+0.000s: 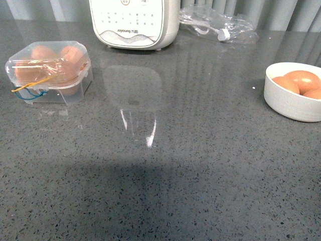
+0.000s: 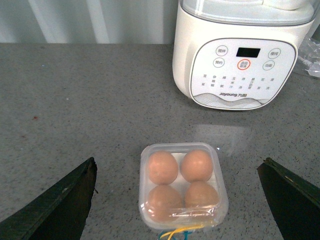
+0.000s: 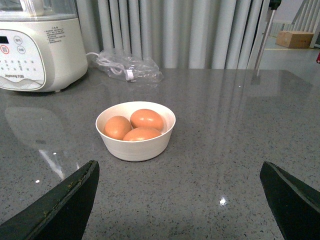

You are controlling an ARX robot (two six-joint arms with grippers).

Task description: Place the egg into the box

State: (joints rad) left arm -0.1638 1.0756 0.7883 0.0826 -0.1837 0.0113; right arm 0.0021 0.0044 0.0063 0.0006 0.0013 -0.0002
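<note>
The box (image 1: 49,70) is a clear plastic four-cell carton at the left of the grey counter, lid shut, with a blue-and-yellow band at its near corner. In the left wrist view the box (image 2: 183,185) holds several orange-brown eggs, one per cell. My left gripper (image 2: 180,200) is open, its dark fingers wide to either side of the box. Three more eggs (image 3: 135,126) lie in a round white bowl (image 3: 136,148), also at the right edge of the front view (image 1: 291,98). My right gripper (image 3: 180,200) is open and empty, short of the bowl. Neither arm shows in the front view.
A white Joyoung cooker (image 1: 134,22) stands at the back, also in the left wrist view (image 2: 240,55) and the right wrist view (image 3: 35,47). A clear plastic bag with a cable (image 1: 218,25) lies at the back right. Grey curtains hang behind the counter.
</note>
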